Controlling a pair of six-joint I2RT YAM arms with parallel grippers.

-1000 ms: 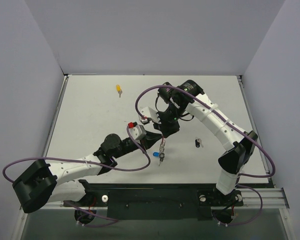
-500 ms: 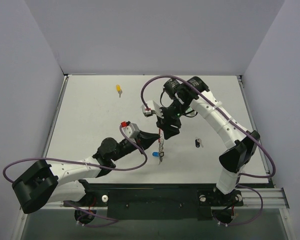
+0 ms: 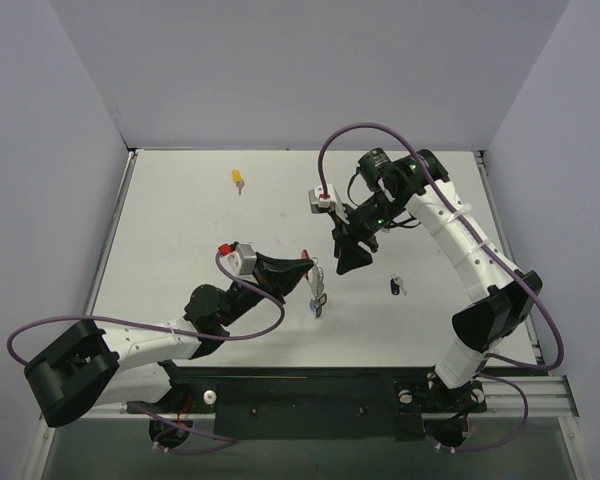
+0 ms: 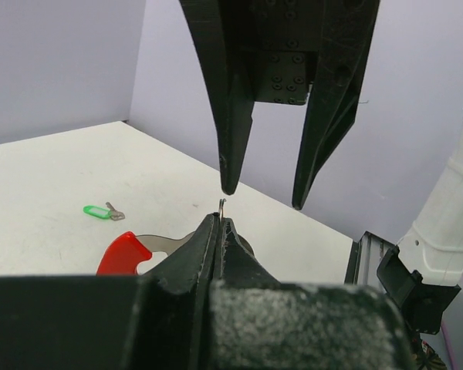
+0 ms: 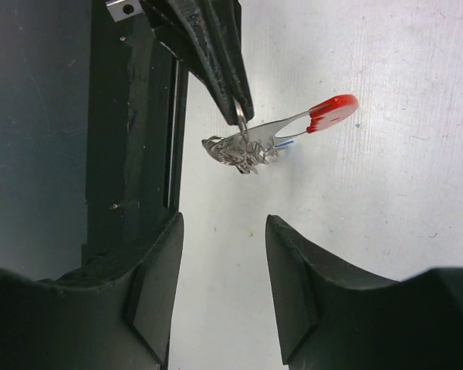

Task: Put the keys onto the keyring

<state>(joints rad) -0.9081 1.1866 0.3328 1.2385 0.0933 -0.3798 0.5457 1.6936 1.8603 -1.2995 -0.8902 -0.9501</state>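
The left gripper [image 3: 306,268] is pinched tight on the keyring [image 5: 243,150], holding it up over the middle of the table [image 3: 180,230]. The right gripper [image 3: 352,258] is spread wide with nothing in it, just beside the keyring. The yellow key [image 3: 238,179] lies near the far edge.

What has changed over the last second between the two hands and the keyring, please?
The left hand shut on the keyring, which now hangs from it. The right hand let the keyring go, opened and drew back a little toward the far right. The yellow key and the black key lie where they were.
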